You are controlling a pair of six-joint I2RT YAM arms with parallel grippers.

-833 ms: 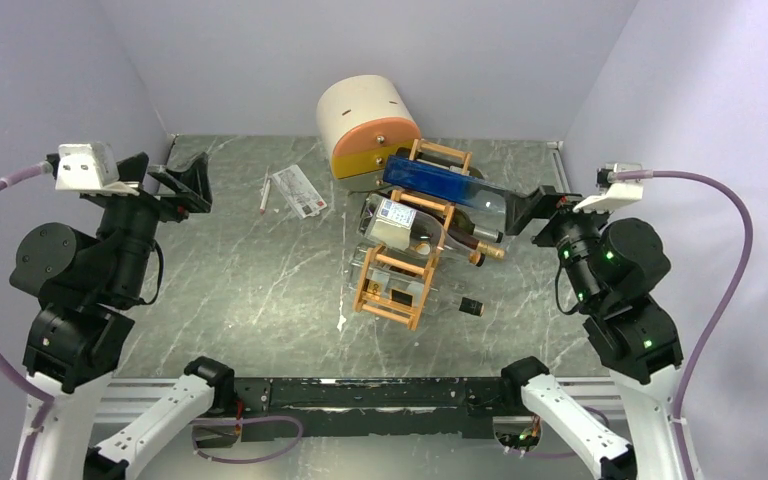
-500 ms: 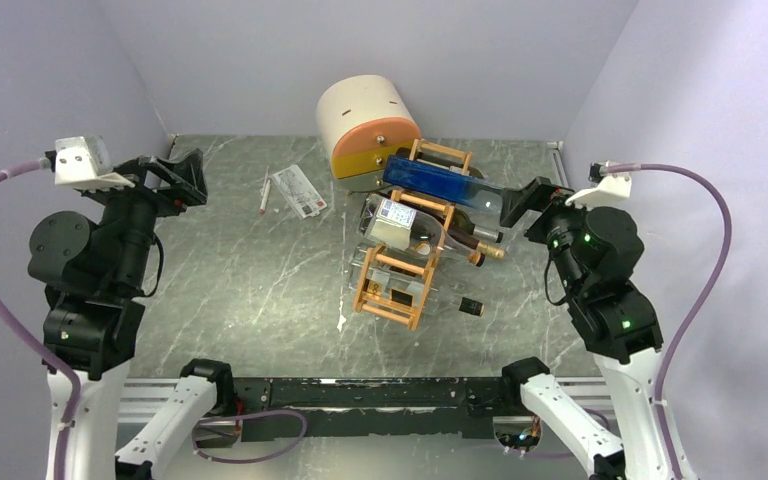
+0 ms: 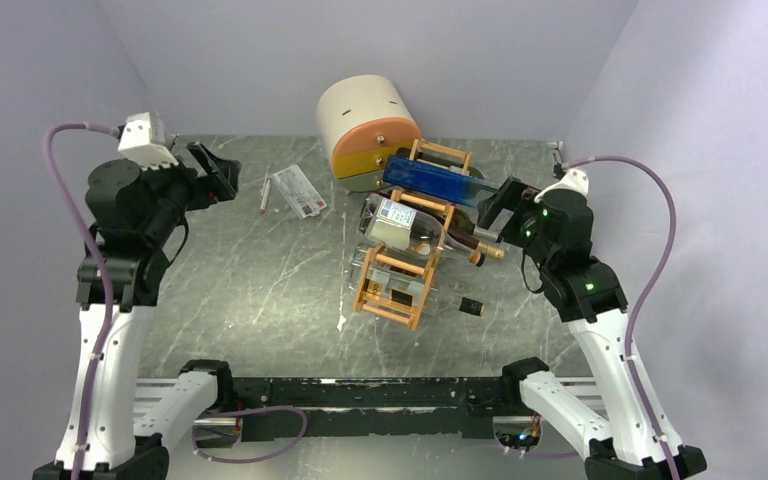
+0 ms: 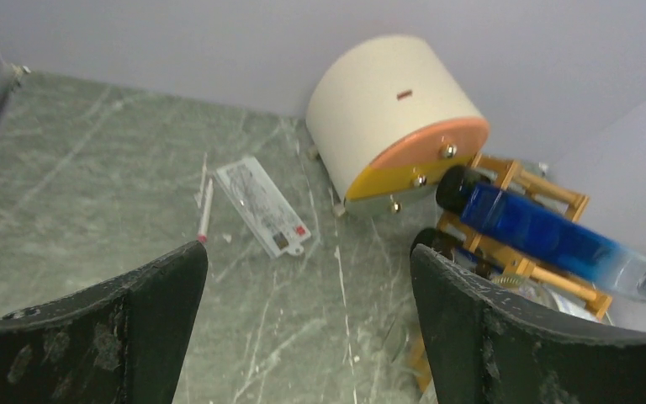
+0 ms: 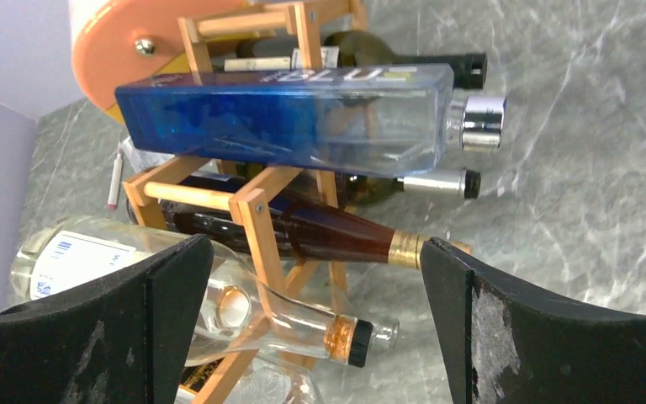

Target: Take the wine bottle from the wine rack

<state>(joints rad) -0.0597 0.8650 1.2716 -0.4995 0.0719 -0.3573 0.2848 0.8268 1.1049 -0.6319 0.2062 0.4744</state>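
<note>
Jaws wide apart on both arms, the left gripper (image 3: 210,172) and the right gripper (image 3: 491,207) each holding nothing.
Since the earlier view both arms have come down and swung inward. The right gripper now sits just beside the bottle necks on the wine rack (image 3: 397,277), where the dark wine bottle (image 5: 311,229) still lies under the blue bottle (image 5: 286,118).

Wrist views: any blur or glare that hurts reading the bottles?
Right wrist: rack and blue bottle sharp, no harsh glare; left wrist: whole frame softer, card print unreadable; top view: even light, faint shadows only.
</note>
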